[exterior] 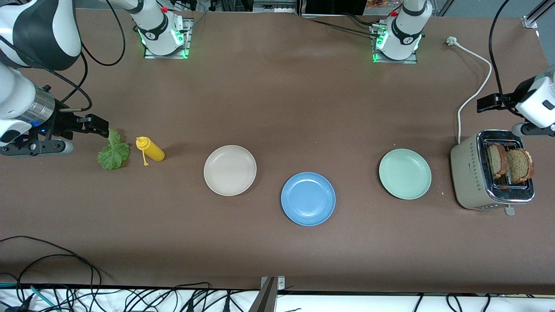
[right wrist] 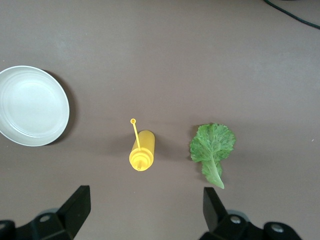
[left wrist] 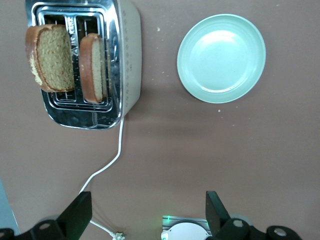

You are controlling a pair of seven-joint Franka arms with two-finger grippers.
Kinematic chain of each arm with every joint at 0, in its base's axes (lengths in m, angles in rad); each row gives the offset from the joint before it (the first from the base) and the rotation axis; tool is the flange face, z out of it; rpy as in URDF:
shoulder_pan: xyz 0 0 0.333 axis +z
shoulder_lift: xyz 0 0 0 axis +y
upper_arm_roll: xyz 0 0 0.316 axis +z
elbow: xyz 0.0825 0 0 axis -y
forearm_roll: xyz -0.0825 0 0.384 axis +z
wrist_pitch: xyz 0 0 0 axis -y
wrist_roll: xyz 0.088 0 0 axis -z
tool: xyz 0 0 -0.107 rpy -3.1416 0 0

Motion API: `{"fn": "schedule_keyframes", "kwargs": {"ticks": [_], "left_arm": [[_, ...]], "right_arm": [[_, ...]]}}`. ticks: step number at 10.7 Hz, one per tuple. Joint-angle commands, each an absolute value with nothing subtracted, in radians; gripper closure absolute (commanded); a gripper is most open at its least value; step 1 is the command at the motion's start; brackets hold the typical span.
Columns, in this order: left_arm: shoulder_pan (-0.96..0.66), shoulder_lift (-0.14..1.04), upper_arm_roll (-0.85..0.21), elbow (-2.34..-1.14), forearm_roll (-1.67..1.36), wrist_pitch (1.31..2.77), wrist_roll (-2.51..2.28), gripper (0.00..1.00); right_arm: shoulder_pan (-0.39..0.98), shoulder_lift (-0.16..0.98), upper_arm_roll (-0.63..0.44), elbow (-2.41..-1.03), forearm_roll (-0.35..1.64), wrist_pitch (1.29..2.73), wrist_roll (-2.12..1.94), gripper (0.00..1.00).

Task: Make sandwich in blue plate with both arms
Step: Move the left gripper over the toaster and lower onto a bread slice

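Bread for the sandwich is seen as two brown slices standing upright in the slots of a silver toaster at the left arm's end of the table. One slice is shown leaning out over the toaster's rim in the left wrist view, and the other stands straight in its slot. A white cord is run from the toaster toward the left arm's base.

A lettuce leaf is laid flat on the table at the right arm's end, just beside a yellow squeeze bottle that stands upright, apart from the leaf.

Three plates are set between these groups. The blue plate is placed nearest the front camera and holds nothing. An off-white plate is set toward the right arm's end and a mint-green plate toward the left arm's end, both bare and well apart from the blue one.

The left gripper is held in the air over the table next to the toaster, its fingers spread wide around nothing. The right gripper is held over the table beside the lettuce leaf, its fingers likewise spread and gripping nothing.
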State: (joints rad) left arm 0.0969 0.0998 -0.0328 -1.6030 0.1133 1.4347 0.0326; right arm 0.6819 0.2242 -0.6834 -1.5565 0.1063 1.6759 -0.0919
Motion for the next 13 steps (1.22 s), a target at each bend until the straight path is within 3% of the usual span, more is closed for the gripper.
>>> {"fn": "schedule_keyframes", "kwargs": {"ticks": [1, 6, 13], "left_arm": [[0.146, 0.175, -0.040, -1.598, 0.133, 1.533, 0.084, 0.00], [0.224, 0.325, -0.040, -1.598, 0.130, 1.739, 0.230, 0.00], [0.290, 0.405, -0.040, -1.600, 0.135, 1.841, 0.305, 0.00]], "right_arm": [[0.684, 0.222, -0.686, -1.551, 0.095, 1.667, -0.083, 0.00], [0.684, 0.222, -0.686, -1.551, 0.097, 1.666, -0.083, 0.00], [0.684, 0.222, -0.686, -1.551, 0.097, 1.669, -0.083, 0.00]]}}
